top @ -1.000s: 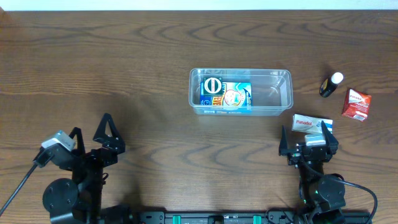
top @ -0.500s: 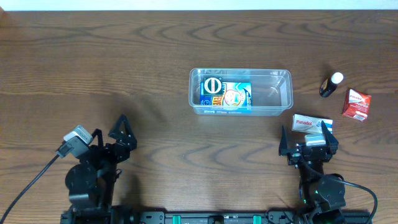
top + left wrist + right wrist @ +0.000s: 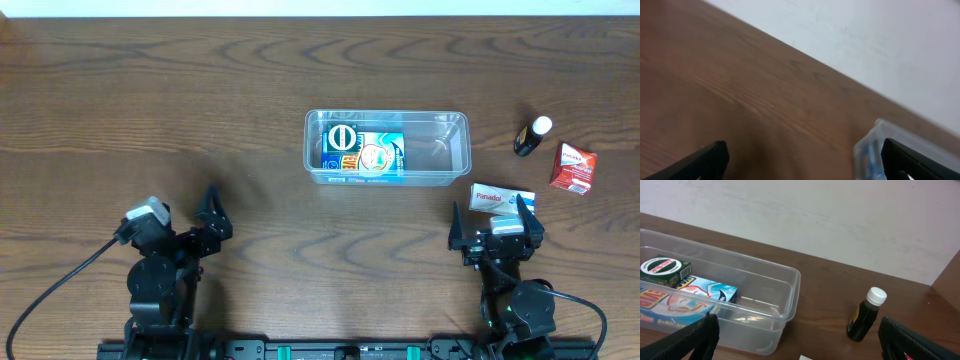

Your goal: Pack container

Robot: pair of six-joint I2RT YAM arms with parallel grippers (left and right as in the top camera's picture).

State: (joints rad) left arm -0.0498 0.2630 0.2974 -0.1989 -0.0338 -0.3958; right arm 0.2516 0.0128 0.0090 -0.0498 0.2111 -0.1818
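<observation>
Look for the clear, colourless rectangular plastic tub (image 3: 445,150) mid-table, beyond both arms, with printed cartons (image 3: 365,153) filling its left half. Expect light, thin, slick walls that probably flex, so pinch over the rim at the bare right end. Note left gripper (image 3: 802,157) and right gripper (image 3: 797,335) both spread wide, holding nothing.

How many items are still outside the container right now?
3. The white Panadol box lies near the container's near-right corner, partly behind the right gripper; the dark white-capped bottle is right of the container; the red box sits right of the bottle.
</observation>
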